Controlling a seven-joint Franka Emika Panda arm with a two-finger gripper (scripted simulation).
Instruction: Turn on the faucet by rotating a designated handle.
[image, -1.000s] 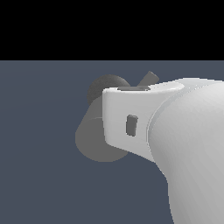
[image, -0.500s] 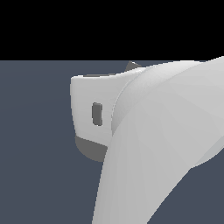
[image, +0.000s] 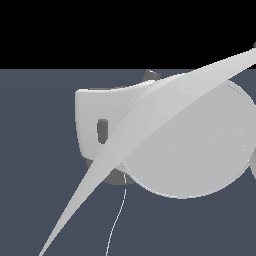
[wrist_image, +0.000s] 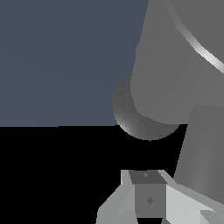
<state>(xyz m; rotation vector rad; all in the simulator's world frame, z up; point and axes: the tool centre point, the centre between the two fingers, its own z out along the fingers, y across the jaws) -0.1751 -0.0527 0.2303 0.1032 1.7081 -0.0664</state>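
The faucet (wrist_image: 175, 61) is seen close by the gripper (wrist_image: 148, 197); the handle (wrist_image: 199, 48) is glimpsed, pushed and partly turned. Whether the jaws are apart cannot be told.

arm: white robot arm (image: 190, 145) has shifted across the exterior view, still filling much of it | faucet: matte grey cylindrical faucet (image: 117, 176), open to view a second ago, now shows only slivers
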